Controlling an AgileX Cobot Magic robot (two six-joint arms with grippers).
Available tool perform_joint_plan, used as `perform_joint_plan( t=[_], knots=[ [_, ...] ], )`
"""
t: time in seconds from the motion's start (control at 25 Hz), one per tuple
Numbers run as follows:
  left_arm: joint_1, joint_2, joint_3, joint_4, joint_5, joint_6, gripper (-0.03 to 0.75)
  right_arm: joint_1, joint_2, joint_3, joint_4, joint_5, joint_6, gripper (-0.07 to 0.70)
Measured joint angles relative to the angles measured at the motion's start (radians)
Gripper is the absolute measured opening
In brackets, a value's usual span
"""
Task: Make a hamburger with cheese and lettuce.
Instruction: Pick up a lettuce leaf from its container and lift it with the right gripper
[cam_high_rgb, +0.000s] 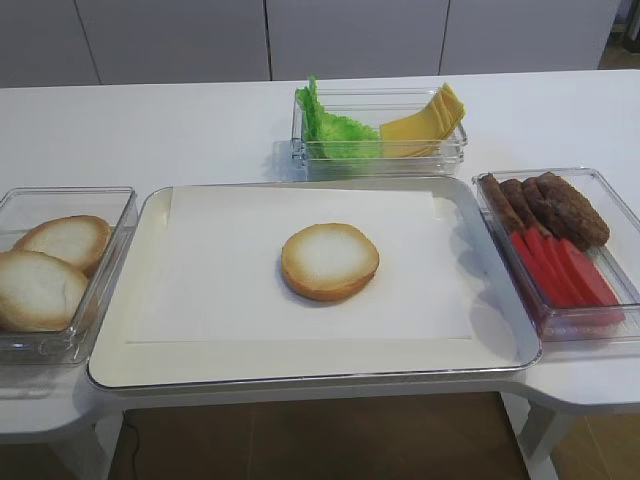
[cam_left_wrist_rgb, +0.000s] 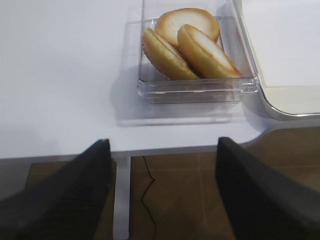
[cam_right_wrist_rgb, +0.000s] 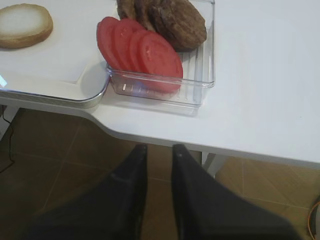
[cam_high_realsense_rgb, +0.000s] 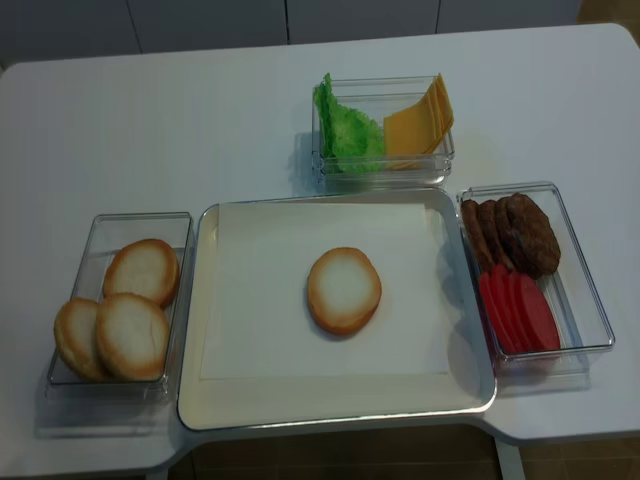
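One bun half on the tray, both grippers held back off the table edge.

We see the bun half (cam_high_rgb: 330, 261) lying cut face up near the middle of the white sheet on the tray (cam_high_rgb: 150, 210), alone there. The lettuce (cam_high_rgb: 335, 130) and the cheese (cam_high_rgb: 425, 120) share a clear box behind the tray, lettuce on the left, cheese fanned on the right and leaning on the box wall. To the right of the tray a clear container (cam_high_rgb: 610, 200) holds brown meat pieces (cam_high_rgb: 550, 205) at the back and red slices (cam_high_rgb: 565, 270) in front. On the left, another clear bin (cam_high_rgb: 120, 200) holds spare bun halves (cam_high_rgb: 45, 275). Our left gripper (cam_left_wrist_rgb: 162, 165) hangs spread wide and holds nothing, just beyond the table edge in front of that bin. Our right gripper (cam_right_wrist_rgb: 159, 155) has its fingers nearly together with a thin gap, grasping nothing, just beyond the edge near the red slices.
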Motion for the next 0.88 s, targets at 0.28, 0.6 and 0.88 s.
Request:
perform_joint_plan(
  t=[0.28, 0.6, 0.88],
  knots=[
    [0.0, 0.0, 0.0, 0.0, 0.0, 0.0, 0.477, 0.0, 0.0, 0.0, 0.0, 0.0, 0.0, 0.135],
    [-0.004, 0.0, 0.0, 0.0, -0.002, 0.0, 0.477, 0.0, 0.0, 0.0, 0.0, 0.0, 0.0, 0.135],
    [-0.004, 0.0, 0.0, 0.0, -0.002, 0.0, 0.477, 0.0, 0.0, 0.0, 0.0, 0.0, 0.0, 0.135]
  ],
)
